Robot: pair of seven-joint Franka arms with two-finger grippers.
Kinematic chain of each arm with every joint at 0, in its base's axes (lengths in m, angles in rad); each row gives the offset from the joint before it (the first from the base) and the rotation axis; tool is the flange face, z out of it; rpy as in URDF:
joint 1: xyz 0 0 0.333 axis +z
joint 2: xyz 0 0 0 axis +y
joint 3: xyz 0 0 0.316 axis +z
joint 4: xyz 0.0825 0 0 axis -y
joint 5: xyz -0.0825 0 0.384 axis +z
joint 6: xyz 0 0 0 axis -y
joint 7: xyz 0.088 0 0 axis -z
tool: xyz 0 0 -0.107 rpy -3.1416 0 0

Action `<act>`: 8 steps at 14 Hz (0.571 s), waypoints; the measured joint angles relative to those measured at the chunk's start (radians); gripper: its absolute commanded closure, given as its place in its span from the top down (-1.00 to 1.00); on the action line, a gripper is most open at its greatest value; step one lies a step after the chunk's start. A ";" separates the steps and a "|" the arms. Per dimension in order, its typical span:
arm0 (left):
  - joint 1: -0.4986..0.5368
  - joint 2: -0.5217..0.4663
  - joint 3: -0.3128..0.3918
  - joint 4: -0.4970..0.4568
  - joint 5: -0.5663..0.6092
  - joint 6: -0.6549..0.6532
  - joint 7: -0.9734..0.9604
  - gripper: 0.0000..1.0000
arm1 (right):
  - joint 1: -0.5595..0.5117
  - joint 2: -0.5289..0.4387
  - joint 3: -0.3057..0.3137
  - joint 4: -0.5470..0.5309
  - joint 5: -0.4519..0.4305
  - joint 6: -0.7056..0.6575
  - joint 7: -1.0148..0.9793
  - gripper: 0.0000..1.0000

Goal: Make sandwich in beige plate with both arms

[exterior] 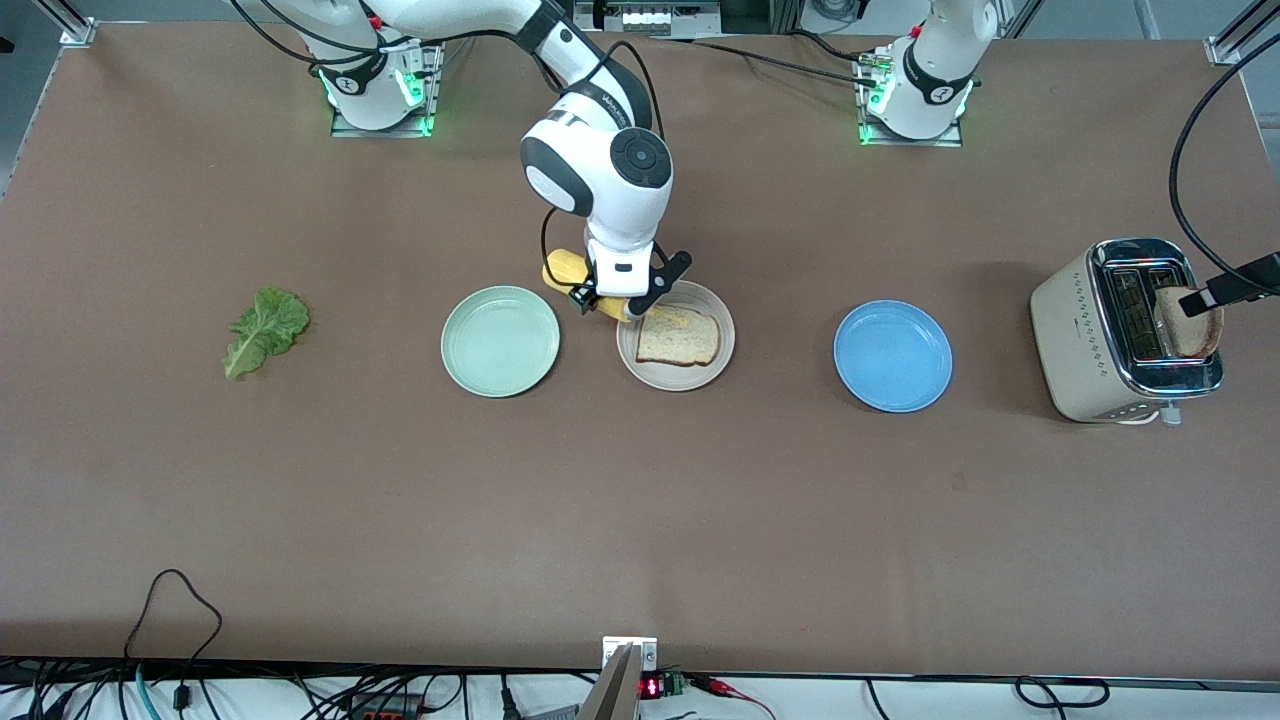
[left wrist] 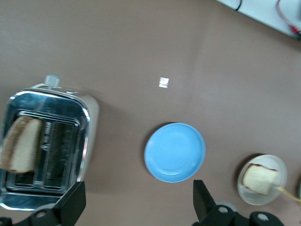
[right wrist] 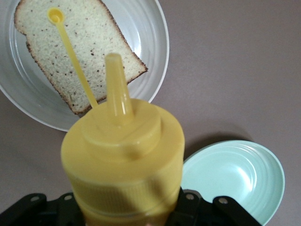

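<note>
From the front camera, the right gripper [exterior: 612, 300] sits over the rim of the beige plate [exterior: 722, 352], on its mint-green plate [exterior: 500, 340] side, clenched on a yellow squeeze bottle [exterior: 566, 272]. One bread slice [exterior: 678, 339] lies flat in that plate. The left gripper [exterior: 1228, 287] is over the toaster [exterior: 1080, 335], next to a second slice [exterior: 1188, 322] sticking up from a slot.

Left wrist view: black fingers [left wrist: 203, 200] spread wide, nothing between them, toaster slice [left wrist: 19, 144] just off to one side of the gap.

Right wrist view: bottle [right wrist: 124, 162] tilted, nozzle [right wrist: 116, 87] aimed along the slice [right wrist: 80, 49]. So the right arm is the closer one to the plate.
</note>
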 measured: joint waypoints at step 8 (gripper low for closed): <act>-0.012 -0.014 -0.115 -0.002 0.115 0.000 -0.002 1.00 | -0.146 -0.098 -0.009 0.023 0.033 -0.001 -0.001 -0.93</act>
